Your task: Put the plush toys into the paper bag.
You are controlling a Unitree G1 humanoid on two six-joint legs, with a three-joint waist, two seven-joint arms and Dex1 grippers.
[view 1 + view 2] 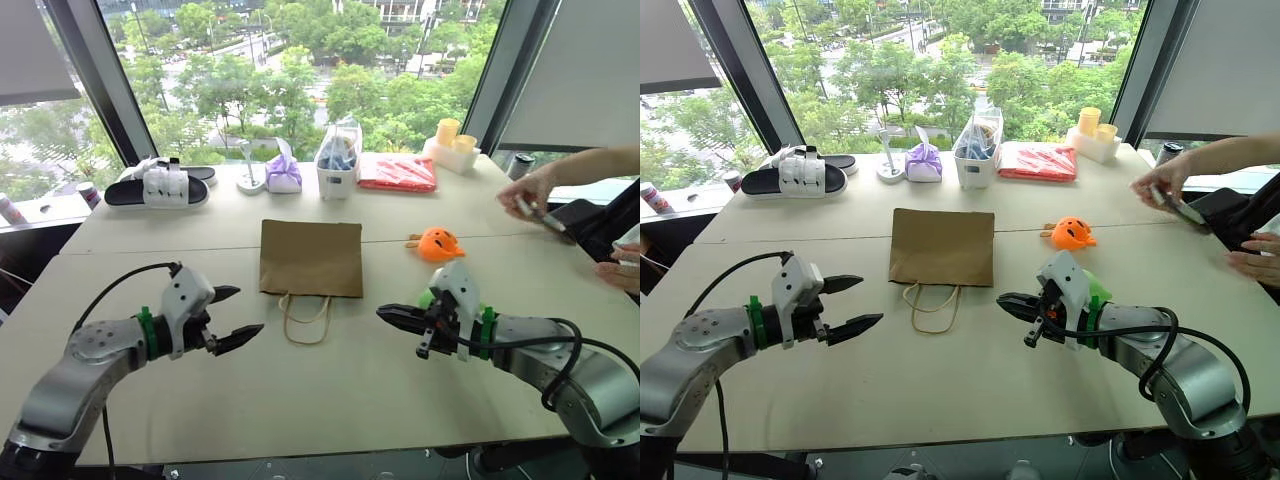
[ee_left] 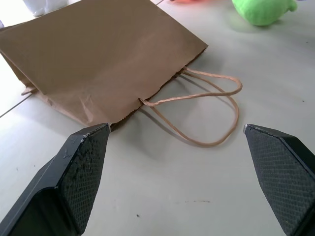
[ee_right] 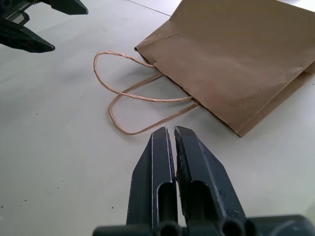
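- Two toys, one bag, nothing packed: a wide pale table [image 1: 330, 400] under a window carries the whole job, with both arms hovering above it and neither one holding anything
- The paper bag [image 1: 311, 257] lies flat and folded at the table's centre, mouth toward the robot, its cord handles [image 1: 305, 318] looped loose on the tabletop; to judge by its flatness, it will have to be opened up before anything goes in
- The left gripper [image 1: 232, 316] hangs to the left of the handles with its two black fingers spread wide, empty
- The right gripper [image 1: 398, 318] hangs to the right of the handles, its fingers pressed together on nothing
- The orange toy [image 1: 439, 243] sits out on the table to the right of the bag, well apart from both grippers
- The green toy [image 1: 1095, 288] lies just behind the right wrist, mostly hidden by it in the head views, also outside the bag
- At the table's far right edge a person's hand [image 1: 528, 192] holds a small object
- By this reading the task stands at its very start: both toys are left to pick up and drop in
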